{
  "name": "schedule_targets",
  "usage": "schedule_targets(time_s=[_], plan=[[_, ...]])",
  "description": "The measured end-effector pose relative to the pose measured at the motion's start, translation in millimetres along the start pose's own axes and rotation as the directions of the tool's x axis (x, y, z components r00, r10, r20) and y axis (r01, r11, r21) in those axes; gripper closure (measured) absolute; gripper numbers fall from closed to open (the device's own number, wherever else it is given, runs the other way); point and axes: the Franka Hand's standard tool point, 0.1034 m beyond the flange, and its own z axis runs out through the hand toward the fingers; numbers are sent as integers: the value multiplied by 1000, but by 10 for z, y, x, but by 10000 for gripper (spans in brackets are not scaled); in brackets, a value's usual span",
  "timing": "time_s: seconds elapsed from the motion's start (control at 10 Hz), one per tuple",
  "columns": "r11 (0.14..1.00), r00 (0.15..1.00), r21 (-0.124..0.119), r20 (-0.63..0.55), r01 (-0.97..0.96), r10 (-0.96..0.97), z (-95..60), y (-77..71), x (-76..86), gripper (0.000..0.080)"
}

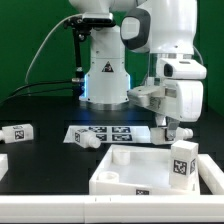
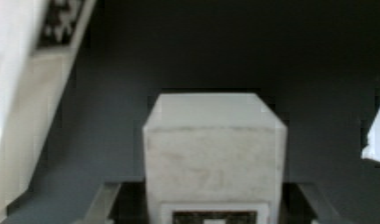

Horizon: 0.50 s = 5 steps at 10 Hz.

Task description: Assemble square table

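Note:
The white square tabletop lies at the front of the black table, thick rim up. My gripper hangs just behind its corner at the exterior view's right. An upright white leg with a black-and-white tag stands at that corner, nearer the camera than the fingers. In the wrist view my gripper is shut on a white leg. The leg fills the gap between the jaws, with its tag at the near end. Another leg lies at the exterior view's left, and a further one rests by the marker board.
The marker board lies flat behind the tabletop, in front of the robot base. A short white peg stands up from the tabletop's far rim. Part of a white piece shows at the exterior view's left edge.

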Motion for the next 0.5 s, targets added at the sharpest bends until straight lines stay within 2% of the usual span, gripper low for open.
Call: schedule_targets(time_s=[0.2,0.4,0.5], plan=[[992,992,5,3,126,-126,17,-22,8,518],[906,907,45,6,421,-421,87,-94,53,518],[850,852,52,2,524,-524,119,-115,67,518]])
